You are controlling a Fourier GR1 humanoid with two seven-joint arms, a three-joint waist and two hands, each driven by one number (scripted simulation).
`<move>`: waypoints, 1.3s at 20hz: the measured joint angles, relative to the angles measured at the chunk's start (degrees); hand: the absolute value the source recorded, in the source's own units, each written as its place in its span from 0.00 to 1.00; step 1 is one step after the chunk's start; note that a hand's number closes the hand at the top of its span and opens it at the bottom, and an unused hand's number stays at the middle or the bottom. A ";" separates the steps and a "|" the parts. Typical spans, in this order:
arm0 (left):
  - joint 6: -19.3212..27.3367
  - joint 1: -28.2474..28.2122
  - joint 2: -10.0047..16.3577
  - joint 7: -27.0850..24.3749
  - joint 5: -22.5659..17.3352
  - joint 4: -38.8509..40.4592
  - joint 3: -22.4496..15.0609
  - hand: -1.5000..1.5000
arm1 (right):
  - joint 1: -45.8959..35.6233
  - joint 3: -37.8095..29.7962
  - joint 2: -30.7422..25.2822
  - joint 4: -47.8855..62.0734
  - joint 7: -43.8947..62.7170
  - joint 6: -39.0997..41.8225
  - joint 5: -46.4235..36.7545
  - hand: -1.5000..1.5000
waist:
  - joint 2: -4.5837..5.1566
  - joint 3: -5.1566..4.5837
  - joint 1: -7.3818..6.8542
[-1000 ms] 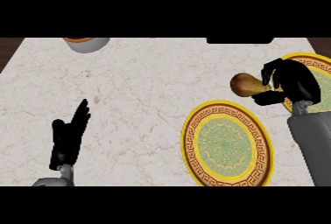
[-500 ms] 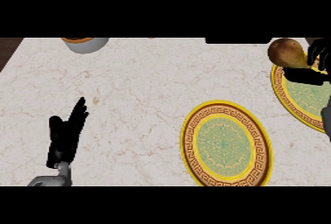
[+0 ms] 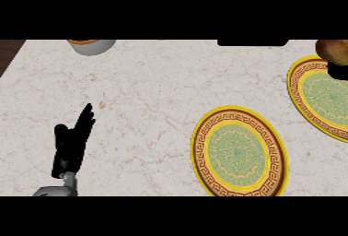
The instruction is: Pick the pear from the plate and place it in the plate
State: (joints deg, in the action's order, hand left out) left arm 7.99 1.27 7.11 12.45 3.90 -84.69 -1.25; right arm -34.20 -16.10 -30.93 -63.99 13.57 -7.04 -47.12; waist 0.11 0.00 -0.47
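Black and barely showing at the right edge, my right hand (image 3: 339,70) sits just under the rounded brown pear (image 3: 332,50); its grip I cannot tell. The pear is cropped, so its long axis is unclear. It is at the far rim of the right-hand round, yellow-rimmed plate (image 3: 319,97). My left hand (image 3: 71,147) is open at lower left.

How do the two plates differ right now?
The centre plate is cut off by the view's bottom edge; the right plate is cut off by the view's right edge. The pear shows at the right plate's upper rim; the centre plate bears nothing. Both have a yellow rim, a brown key-pattern band and a green middle.
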 measured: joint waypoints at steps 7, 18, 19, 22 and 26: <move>-0.36 1.16 -0.26 0.11 0.19 0.83 0.42 0.50 | -4.94 -2.57 -4.52 18.04 -7.10 -2.21 -0.43 1.00 | 0.18 0.04 -0.47; 0.21 1.92 -1.26 1.12 1.23 0.13 -0.44 0.50 | -7.69 -3.35 -8.15 39.43 -15.84 7.57 0.75 0.00 | 0.50 0.10 -1.14; -0.04 1.95 -0.95 0.96 1.04 0.27 -0.05 0.50 | -7.87 -3.30 -8.60 40.89 -16.68 8.36 0.67 0.00 | 0.50 0.12 -1.14; 0.02 1.86 -1.36 0.64 1.17 0.43 -0.22 0.50 | -8.65 -3.62 -9.83 44.30 -21.48 10.43 1.14 0.00 | 0.55 0.15 -1.24; -0.30 2.21 -0.94 0.49 1.01 1.15 0.35 0.50 | -10.17 -6.70 -10.90 45.36 -28.57 12.27 4.76 0.00 | 0.53 0.18 -1.11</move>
State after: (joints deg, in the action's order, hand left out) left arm 7.69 3.48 6.17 12.94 4.91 -83.54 -0.90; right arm -44.37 -22.80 -41.83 -18.62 -15.00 5.23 -42.36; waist 0.64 0.18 -1.58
